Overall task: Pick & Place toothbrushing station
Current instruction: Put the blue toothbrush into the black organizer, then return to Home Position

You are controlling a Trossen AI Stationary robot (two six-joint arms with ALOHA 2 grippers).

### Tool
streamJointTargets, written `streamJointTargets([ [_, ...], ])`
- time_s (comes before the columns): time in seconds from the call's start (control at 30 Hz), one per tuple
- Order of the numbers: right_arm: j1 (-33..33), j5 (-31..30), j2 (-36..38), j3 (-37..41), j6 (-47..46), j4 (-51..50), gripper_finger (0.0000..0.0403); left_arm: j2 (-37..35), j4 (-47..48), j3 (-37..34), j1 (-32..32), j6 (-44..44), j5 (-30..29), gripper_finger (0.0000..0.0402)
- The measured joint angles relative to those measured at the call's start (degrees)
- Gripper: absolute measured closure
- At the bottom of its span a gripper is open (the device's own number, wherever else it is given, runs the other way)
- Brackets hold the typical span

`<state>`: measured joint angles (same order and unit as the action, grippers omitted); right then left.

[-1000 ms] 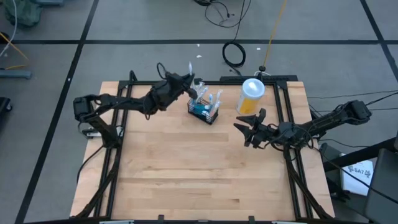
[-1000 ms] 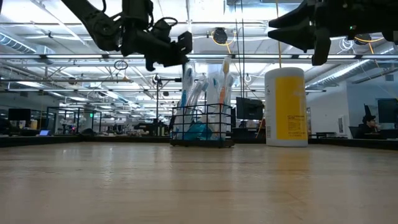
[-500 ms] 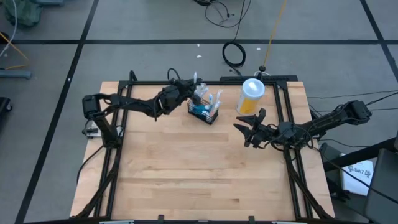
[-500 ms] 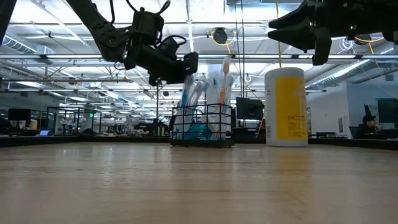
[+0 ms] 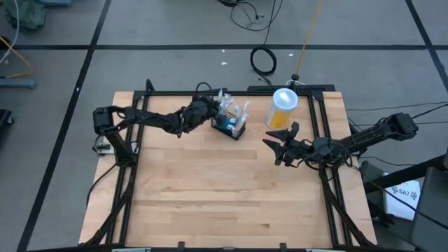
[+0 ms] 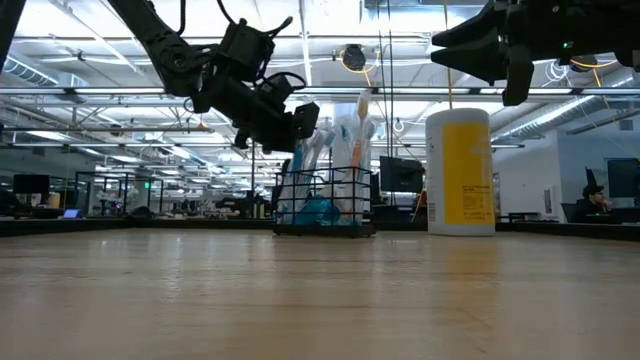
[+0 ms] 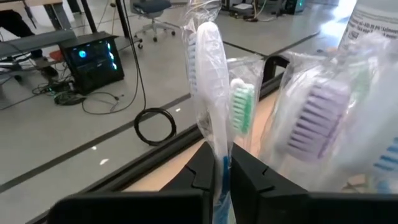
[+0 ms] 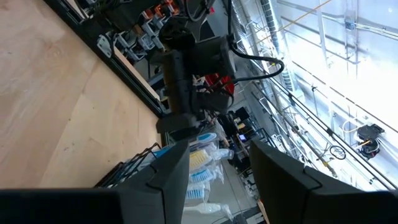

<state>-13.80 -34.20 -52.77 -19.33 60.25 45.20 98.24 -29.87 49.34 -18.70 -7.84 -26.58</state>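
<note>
A robotics lab in a large open industrial hall. Shown by the bare wooden table (image 5: 231,182) in a black metal frame (image 5: 126,175) on a grey concrete floor (image 5: 168,28) marked with dark tape lines (image 5: 91,47), loose coiled cables (image 5: 264,61), exposed ceiling trusses with bright strip lights (image 6: 400,90), and rows of workstations with lit monitors (image 6: 30,185) across the background. Also by a glowing computer tower (image 7: 93,59) and an office chair (image 7: 152,9) beyond the table.

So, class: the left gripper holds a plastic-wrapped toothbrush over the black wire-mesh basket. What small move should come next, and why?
Probably lower it straight down, then open. The left gripper is shut on the wrapped white toothbrush, just above the black wire-mesh basket, not yet seated among the others.
</note>
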Motion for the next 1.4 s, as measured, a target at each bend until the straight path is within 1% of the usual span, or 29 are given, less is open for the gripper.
streamJointTargets([
  [0.3, 0.0, 0.0, -0.01, 0.0, 0.0, -0.01, 0.0243, 0.0, 1.23, 0.0, 0.04, -1.68, 0.51, 0.0376],
  [0.4, 0.0, 0.0, 0.0, 0.0, -0.01, -0.01, 0.0243, 0.0, 1.28, 0.0, 0.13, -1.56, 0.56, 0.0351],
  [0.5, 0.0, 0.0, -0.02, 0.0, -0.51, -0.08, 0.0243, -0.06, 1.58, -0.07, 0.34, -1.41, 0.34, 0.0313],
  [0.63, 0.0, 0.0, -0.01, 0.0, -3.7, -0.06, 0.0243, -2.53, 4.81, -0.13, 1.39, -0.85, -0.89, 0.0265],
  [0.73, 0.0, -0.08, -0.01, 0.0, -3.7, 0.07, 0.0243, -6.6, 10.72, -0.22, 2.46, -0.87, -2.81, 0.0241],
  [0.83, 0.0, -0.31, 0.0, 0.0, -4.68, -0.19, 0.0243, -11.9, 17.37, -0.22, 3.72, -0.89, -3.25, 0.0229],
  [0.97, 0.85, -0.17, -0.02, 0.0, -5.95, -0.23, 0.0246, -19.16, 24.59, -0.22, 5.89, -0.88, -3.18, 0.0231],
  [1.07, 2.35, -0.22, -0.03, 0.0, -12.03, 1.48, 0.0256, -25.4, 28.16, -0.17, 7.34, -0.89, -3.21, 0.0239],
  [1.13, 3.42, -0.22, -0.02, -0.01, -17.84, 4.09, 0.0266, -29.64, 29.07, -0.17, 8.42, -0.51, -3.29, 0.0246],
  [1.23, 4.92, -0.2, 0.13, -1.05, -25.03, 4.71, 0.0286, -35.77, 30.55, -0.17, 10.31, 5.96, -2.76, 0.0257],
  [1.3, 5.38, 0.06, 0.6, -1.5, -26.8, 4.25, 0.0305, -39.91, 31.71, -0.17, 11.52, 10.58, -1.43, 0.0268],
  [1.4, 5.46, 1.4, 2.14, -1.7, -26.78, 1.67, 0.0347, -46.72, 36.36, -0.15, 12.81, 13.78, 0.46, 0.0288],
])
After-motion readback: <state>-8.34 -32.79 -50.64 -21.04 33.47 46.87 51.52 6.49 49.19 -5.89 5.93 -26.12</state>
